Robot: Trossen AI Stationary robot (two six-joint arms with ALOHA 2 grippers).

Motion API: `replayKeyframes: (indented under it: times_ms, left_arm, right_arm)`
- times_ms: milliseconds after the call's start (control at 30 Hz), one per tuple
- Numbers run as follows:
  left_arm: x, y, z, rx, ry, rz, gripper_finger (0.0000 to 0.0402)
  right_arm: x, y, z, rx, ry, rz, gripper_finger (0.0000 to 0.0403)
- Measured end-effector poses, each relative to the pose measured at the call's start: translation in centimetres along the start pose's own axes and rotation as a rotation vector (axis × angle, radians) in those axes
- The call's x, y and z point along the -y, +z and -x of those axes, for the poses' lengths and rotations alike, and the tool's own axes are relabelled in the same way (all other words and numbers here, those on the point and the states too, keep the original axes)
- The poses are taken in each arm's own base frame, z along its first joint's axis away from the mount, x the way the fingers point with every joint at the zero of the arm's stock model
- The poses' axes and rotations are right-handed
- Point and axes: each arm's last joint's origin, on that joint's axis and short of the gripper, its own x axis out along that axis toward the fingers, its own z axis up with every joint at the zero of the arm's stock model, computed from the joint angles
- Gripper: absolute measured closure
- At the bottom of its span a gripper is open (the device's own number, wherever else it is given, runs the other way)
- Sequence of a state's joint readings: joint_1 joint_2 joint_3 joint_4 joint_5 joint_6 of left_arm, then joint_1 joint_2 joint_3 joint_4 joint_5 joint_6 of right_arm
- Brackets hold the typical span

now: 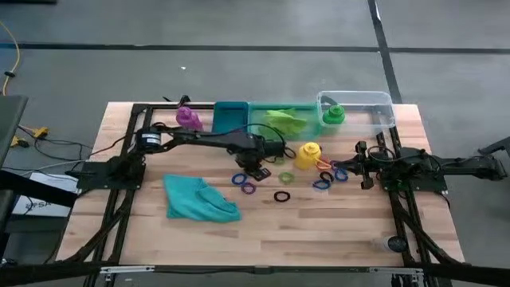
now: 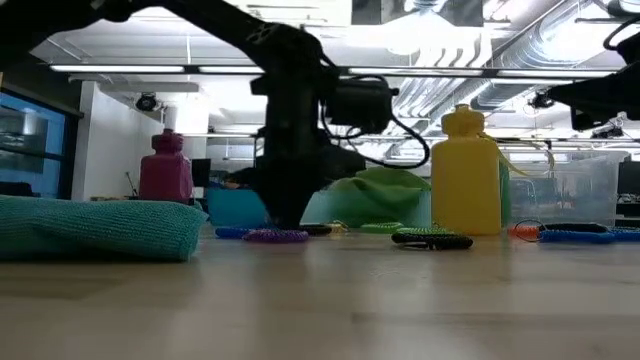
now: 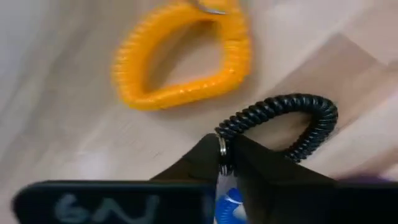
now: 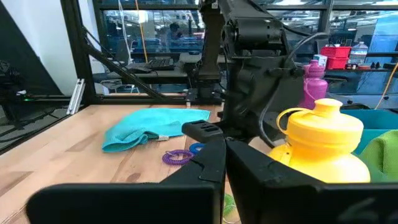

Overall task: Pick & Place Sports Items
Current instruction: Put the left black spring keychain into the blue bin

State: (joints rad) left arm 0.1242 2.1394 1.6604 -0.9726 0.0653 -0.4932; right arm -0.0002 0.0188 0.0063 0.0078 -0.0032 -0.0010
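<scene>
My left gripper (image 1: pixel 256 169) points down at the table's middle, shut on a black coiled ring (image 3: pixel 292 121) that lies on the wood. An orange-yellow coiled ring (image 3: pixel 180 62) lies flat just beyond it. More rings lie nearby: purple and blue (image 1: pixel 244 182), black (image 1: pixel 283 196), orange and blue (image 1: pixel 327 175). A yellow bottle (image 1: pixel 308 155) stands right of the gripper, and a purple bottle (image 1: pixel 189 118) at the far left. A green bottle (image 1: pixel 333 115) is in the clear bin. The teal cloth (image 1: pixel 199 199) lies bunched near the front. My right gripper (image 4: pixel 225 152) waits shut at the right. My left gripper pinches the black coiled ring between its two fingertips (image 3: pixel 249 155), at the ring's end where a small metal loop (image 3: pixel 222 144) sits. The fingers come from above, pointing down. The rest of the coil lies flat on the table beyond the fingers.
A blue bin (image 1: pixel 231 116), a green bin (image 1: pixel 311 119) holding a lime-green cloth (image 1: pixel 284 119), and a clear bin (image 1: pixel 374 108) stand in a row along the far edge. Bare wood lies toward the near edge.
</scene>
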Motion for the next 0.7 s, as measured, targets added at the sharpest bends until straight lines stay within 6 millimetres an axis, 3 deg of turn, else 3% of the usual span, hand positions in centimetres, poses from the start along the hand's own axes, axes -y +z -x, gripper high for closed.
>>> replayKeyframes:
  times_ms: [300,700]
  left_arm:
    - [0.7,-0.7,2.8,0.058,-0.032,-0.09,0.0398]
    - [1.2,-2.9,9.5,0.223,-0.024,-0.245,0.0399]
  right_arm:
    - [0.0,0.0,0.0,0.0,0.0,0.0,0.0402]
    - [0.0,0.0,0.0,0.0,0.0,0.0,0.0403]
